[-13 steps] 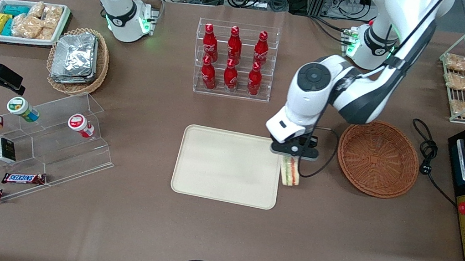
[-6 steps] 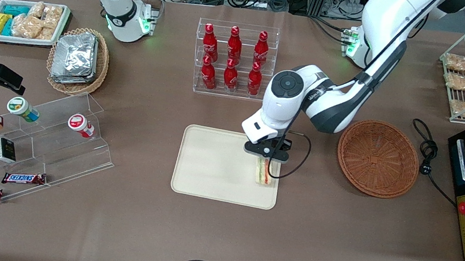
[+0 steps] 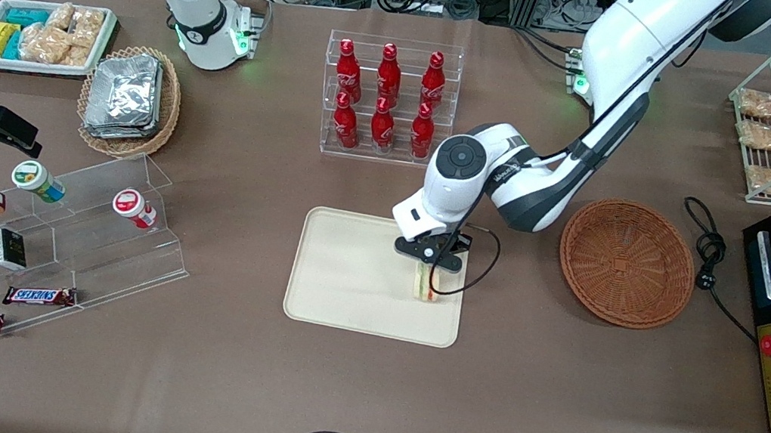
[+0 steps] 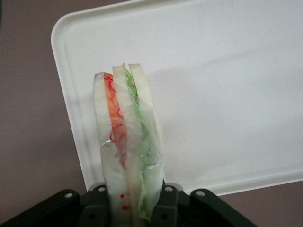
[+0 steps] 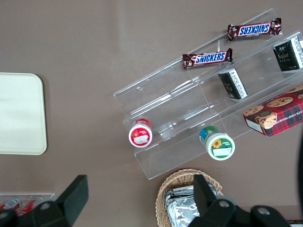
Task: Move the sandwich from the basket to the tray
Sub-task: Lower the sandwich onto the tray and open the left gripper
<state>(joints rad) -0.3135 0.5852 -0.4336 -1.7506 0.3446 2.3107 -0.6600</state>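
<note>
The brown counter [image 3: 557, 395] stretches wide under everything, and the working arm [image 3: 605, 74] reaches out over it from its base, bending down toward the middle. Below its wrist lies the cream tray [image 3: 345, 279], flat on the counter, nearer the front camera than the clear rack of red bottles [image 3: 388, 98]. Beside the tray, toward the working arm's end of the counter, sits the round reddish-brown basket [image 3: 627, 262], with nothing in it that I can see. The end effector [image 3: 431, 260] hangs over the tray's edge that faces the basket, and it is clamped on the sandwich [image 3: 428, 285], one finger [image 4: 97, 205] pressed against each bread face. From the wrist camera the sandwich [image 4: 127, 142] stands on edge, wrapped in clear film, its orange, red and green layers showing between three white slices, and the tray [image 4: 227, 85] spreads out underneath it. The sandwich is over the tray surface, just inside the rim; whether its lower tip touches the tray I cannot tell. Toward the parked arm's end, two small tubs [image 3: 39, 180] lie on the clear stepped shelf [image 3: 85, 233].
</note>
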